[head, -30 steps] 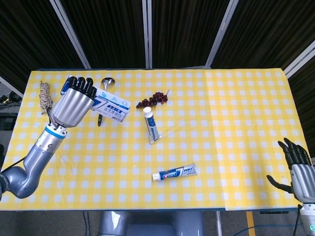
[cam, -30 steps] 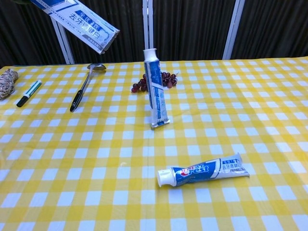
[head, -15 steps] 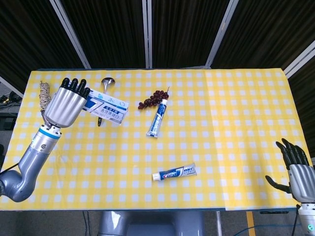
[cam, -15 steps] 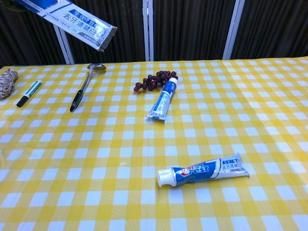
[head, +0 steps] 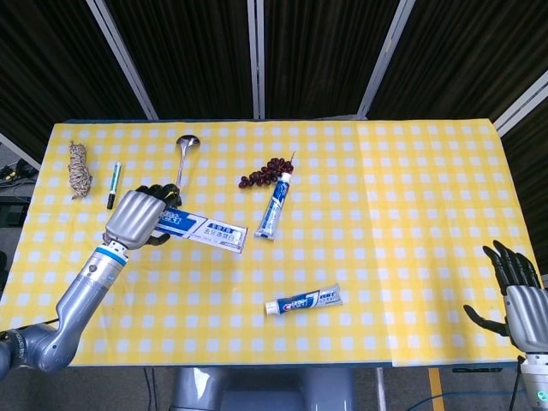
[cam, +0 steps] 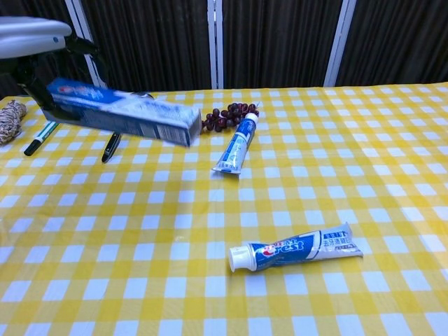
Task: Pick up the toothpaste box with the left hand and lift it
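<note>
My left hand (head: 137,217) grips one end of the long blue and white toothpaste box (head: 205,229), which sticks out to the right above the yellow checked table (head: 385,171). In the chest view the box (cam: 122,117) hangs in the air at upper left, with my left hand (cam: 31,42) at its left end, partly cut off by the frame edge. My right hand (head: 522,295) hovers above the table's front right corner, fingers spread and holding nothing.
A toothpaste tube (head: 274,205) lies flat near the grapes (head: 267,171). A second tube (head: 304,300) lies nearer the front. A spoon (head: 182,158), a pen (head: 112,185) and a twine bundle (head: 80,169) sit at the back left.
My left hand has come down and toward the front with the box, which now lies more level. The tube by the grapes, upright a second ago, has fallen flat.
</note>
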Available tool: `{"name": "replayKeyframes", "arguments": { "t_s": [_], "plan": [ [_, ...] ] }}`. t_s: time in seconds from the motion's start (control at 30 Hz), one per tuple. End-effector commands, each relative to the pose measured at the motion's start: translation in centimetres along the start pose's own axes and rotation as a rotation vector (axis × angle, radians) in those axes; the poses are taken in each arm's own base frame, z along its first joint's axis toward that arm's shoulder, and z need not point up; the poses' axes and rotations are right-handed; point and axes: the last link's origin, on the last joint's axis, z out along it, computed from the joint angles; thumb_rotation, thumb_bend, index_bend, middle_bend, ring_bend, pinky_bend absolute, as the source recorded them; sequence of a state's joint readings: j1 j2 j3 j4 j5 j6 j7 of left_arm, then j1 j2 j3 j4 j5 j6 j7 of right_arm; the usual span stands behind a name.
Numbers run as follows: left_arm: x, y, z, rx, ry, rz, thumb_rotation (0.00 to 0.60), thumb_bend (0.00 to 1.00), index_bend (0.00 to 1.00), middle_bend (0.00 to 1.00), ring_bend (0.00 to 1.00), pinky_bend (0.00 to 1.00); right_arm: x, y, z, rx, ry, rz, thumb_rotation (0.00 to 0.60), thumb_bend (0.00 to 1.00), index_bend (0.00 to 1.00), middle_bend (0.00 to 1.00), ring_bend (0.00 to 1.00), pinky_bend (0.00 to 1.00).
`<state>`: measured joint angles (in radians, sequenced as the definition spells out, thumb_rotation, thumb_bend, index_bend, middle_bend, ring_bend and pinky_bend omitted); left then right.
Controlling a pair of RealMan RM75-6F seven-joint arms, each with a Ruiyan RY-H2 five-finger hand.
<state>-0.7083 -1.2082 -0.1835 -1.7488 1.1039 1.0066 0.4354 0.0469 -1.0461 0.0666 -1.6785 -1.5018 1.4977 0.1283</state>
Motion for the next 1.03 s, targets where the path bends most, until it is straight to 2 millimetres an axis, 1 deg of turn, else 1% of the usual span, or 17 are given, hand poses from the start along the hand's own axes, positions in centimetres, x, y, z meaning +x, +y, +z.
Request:
{"name": "replayKeyframes", "arguments": {
  "t_s": [0.03, 0.1, 0.2, 0.27, 0.3, 0.4, 0.5, 0.57, 0.6, 0.7, 0.87, 1.03],
  "plan": [
    [-1.8, -0.2, -0.7, 0.020, -0.074, -0.111, 0.600, 0.12, 0.15, 0.02, 0.07, 0.13, 0.0, 0.0, 0.0, 0.001, -0.001, -0.003, 0.600, 0.09, 0.00, 0.00, 0.00, 0.00],
    [-1.9, -0.6, -1.2, 0.033, -0.068, -0.131, 0.600, 0.12, 0.07, 0.00, 0.00, 0.03, -0.1, 0.0, 0.0, 0.001, -0.001, -0.005, 0.600, 0.09, 0.00, 0.00, 0.00, 0.00],
    [-2.0, -1.1, -1.7, 0.044, -0.043, -0.125, 0.600, 0.11, 0.05, 0.00, 0.00, 0.00, -0.2, -0.1, 0.0, 0.001, -0.003, -0.008, 0.600, 0.09, 0.00, 0.00, 0.00, 0.00],
    [-2.1, -1.9, -2.6, 0.068, 0.000, -0.117, 0.600, 0.11, 0.04, 0.00, 0.00, 0.00, -0.3, -0.1, 0.0, 0.003, -0.006, -0.010, 0.600, 0.08, 0.00, 0.00, 0.00, 0.00],
    [-2.6, -2.5, -4.1, 0.098, 0.042, -0.132, 0.600, 0.11, 0.04, 0.00, 0.00, 0.00, -0.3, -0.2, 0.0, 0.007, -0.006, -0.012, 0.600, 0.09, 0.00, 0.00, 0.00, 0.00],
    [-4.0, -3.7, -7.3, 0.156, 0.109, -0.167, 0.600, 0.11, 0.03, 0.00, 0.00, 0.00, -0.5, -0.3, 0.0, 0.014, -0.004, -0.018, 0.600, 0.09, 0.00, 0.00, 0.00, 0.00],
    [-5.6, -4.9, -10.5, 0.231, 0.136, -0.217, 0.600, 0.11, 0.00, 0.00, 0.00, 0.00, -0.7, -0.5, 0.1, 0.022, -0.005, -0.026, 0.600, 0.08, 0.00, 0.00, 0.00, 0.00],
    [-6.4, -5.4, -11.9, 0.253, 0.146, -0.213, 0.600, 0.10, 0.00, 0.00, 0.00, 0.00, -0.8, -0.5, 0.1, 0.027, -0.006, -0.029, 0.600, 0.09, 0.00, 0.00, 0.00, 0.00],
    [-7.1, -5.8, -13.1, 0.272, 0.148, -0.190, 0.600, 0.10, 0.00, 0.00, 0.00, 0.00, -0.9, -0.6, 0.1, 0.031, -0.008, -0.033, 0.600, 0.08, 0.00, 0.00, 0.00, 0.00],
    [-8.2, -6.2, -15.3, 0.297, 0.164, -0.134, 0.600, 0.10, 0.00, 0.00, 0.00, 0.00, -1.2, -0.8, 0.1, 0.038, -0.009, -0.042, 0.600, 0.08, 0.00, 0.00, 0.00, 0.00],
    [-9.1, -6.2, -17.3, 0.313, 0.176, -0.080, 0.600, 0.09, 0.00, 0.00, 0.00, 0.00, -1.5, -0.9, 0.2, 0.044, -0.014, -0.052, 0.600, 0.09, 0.00, 0.00, 0.00, 0.00],
    [-8.3, -5.7, -18.1, 0.308, 0.228, -0.072, 0.600, 0.09, 0.00, 0.00, 0.00, 0.00, -1.9, -0.9, 0.1, 0.046, -0.022, -0.064, 0.600, 0.09, 0.00, 0.00, 0.00, 0.00]
  ]
}}
